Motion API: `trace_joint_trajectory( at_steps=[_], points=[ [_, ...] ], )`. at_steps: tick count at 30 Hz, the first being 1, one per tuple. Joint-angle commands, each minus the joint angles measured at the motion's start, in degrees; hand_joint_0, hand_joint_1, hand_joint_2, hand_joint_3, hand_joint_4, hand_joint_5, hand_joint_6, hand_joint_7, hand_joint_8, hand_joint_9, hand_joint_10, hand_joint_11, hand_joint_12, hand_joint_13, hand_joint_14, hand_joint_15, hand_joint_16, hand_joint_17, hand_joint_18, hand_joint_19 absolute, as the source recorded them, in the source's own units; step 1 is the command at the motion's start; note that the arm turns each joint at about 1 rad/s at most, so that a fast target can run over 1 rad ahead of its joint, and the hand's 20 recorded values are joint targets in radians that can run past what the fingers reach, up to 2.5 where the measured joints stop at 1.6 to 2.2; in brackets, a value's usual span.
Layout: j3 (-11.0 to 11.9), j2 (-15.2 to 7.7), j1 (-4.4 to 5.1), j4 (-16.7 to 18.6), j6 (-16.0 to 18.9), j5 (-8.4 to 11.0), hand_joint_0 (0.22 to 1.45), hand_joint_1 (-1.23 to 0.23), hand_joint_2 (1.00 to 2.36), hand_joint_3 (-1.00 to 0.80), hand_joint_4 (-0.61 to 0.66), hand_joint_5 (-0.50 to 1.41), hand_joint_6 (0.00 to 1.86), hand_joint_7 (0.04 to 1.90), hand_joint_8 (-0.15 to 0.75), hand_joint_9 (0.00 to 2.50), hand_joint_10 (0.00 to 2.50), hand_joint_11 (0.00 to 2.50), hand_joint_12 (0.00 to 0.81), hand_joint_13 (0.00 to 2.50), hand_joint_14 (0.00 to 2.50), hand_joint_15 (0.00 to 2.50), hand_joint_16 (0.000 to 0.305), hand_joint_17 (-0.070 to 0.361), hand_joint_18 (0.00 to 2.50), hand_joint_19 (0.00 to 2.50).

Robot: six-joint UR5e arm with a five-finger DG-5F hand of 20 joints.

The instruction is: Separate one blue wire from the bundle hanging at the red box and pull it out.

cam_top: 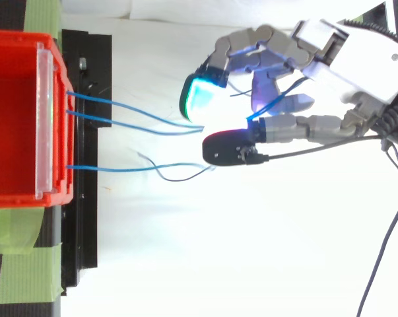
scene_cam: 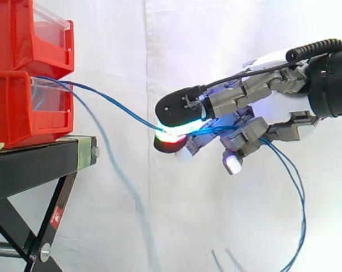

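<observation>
The hand [scene_cam: 261, 105] reaches in from the right with its fingers curled and clenched on a blue wire [scene_cam: 131, 111], pinched between an upper fingertip [scene_cam: 179, 107] and a pad glowing red beneath it, well out from the front edge of the black stand [scene_cam: 34, 164]. That wire runs fairly taut from the front lip of the lower red bin [scene_cam: 23, 107] to the pinch, passes through the hand and hangs down in a loop behind it. From above, two strands leave the bin's lip and meet at the fingertips, while a third strand [cam_top: 119, 169] lies slack, its end just beside the hand.
</observation>
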Motion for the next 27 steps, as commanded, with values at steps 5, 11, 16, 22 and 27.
trace_joint_trajectory(
  at_steps=[5,11,16,22,27],
  points=[
    [0.0,-0.1,0.00,0.3,-1.4,0.93,0.60,-0.70,1.01,-0.33,0.24,-0.21,0.84,1.00,0.332,0.79,0.02,1.04,0.352,0.85,1.72,1.39,0.046,0.102,0.87,1.26],
    [0.0,-0.1,0.09,0.5,-1.2,0.75,0.61,-0.70,1.01,-0.33,0.24,-0.21,0.84,1.01,0.329,0.79,0.02,1.04,0.348,0.85,1.72,1.39,0.046,0.103,0.87,1.26],
    [0.0,0.0,0.44,1.4,0.7,0.22,0.60,-0.70,1.01,-0.34,0.24,-0.21,0.83,1.02,0.333,0.79,0.02,1.04,0.348,0.85,1.72,1.39,0.046,0.103,0.87,1.26],
    [0.0,-0.1,0.71,1.3,6.5,-1.88,0.60,-0.70,1.01,-0.35,0.24,-0.21,0.83,1.02,0.332,0.79,0.02,1.04,0.354,0.85,1.72,1.40,0.046,0.103,0.86,1.26],
    [0.0,0.0,0.71,1.1,13.0,-5.14,0.60,-0.71,1.01,-0.36,0.24,-0.21,0.83,1.02,0.330,0.79,0.02,1.04,0.359,0.85,1.72,1.38,0.045,0.102,0.86,1.27]
  ],
)
